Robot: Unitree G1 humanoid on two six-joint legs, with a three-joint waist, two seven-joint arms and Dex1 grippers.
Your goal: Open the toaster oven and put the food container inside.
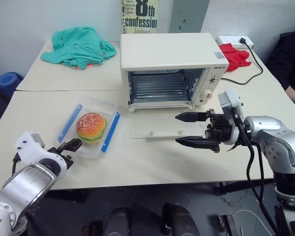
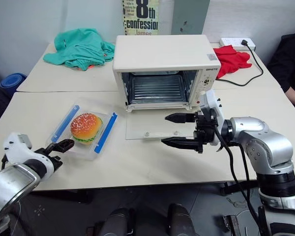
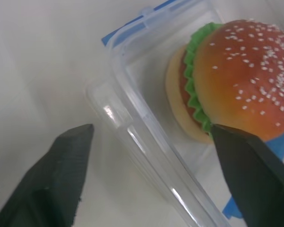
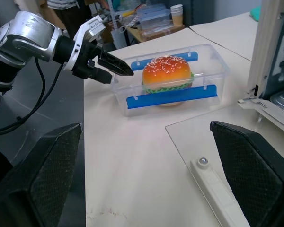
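The toaster oven [image 1: 167, 51] stands at the table's middle, its glass door [image 1: 157, 125] dropped flat onto the table and its wire rack [image 1: 160, 88] showing inside. To its left lies the food container [image 1: 101, 114], a clear box with blue clips [image 1: 111, 132] and a toy hamburger [image 1: 91, 127]. My left gripper [image 1: 71, 146] is at the container's near corner. In the left wrist view it [image 3: 151, 130] is open, with the box's wall between the fingers. My right gripper [image 1: 178, 129] hovers open over the door's right end, pointing left.
A teal cloth [image 1: 78, 45] lies at the back left. A red cloth [image 1: 234, 56], a power strip [image 1: 233, 41] and its black cable [image 1: 255, 61] are at the back right. A person's dark sleeve [image 1: 291, 59] is at the right edge. A book [image 1: 140, 17] stands behind the oven.
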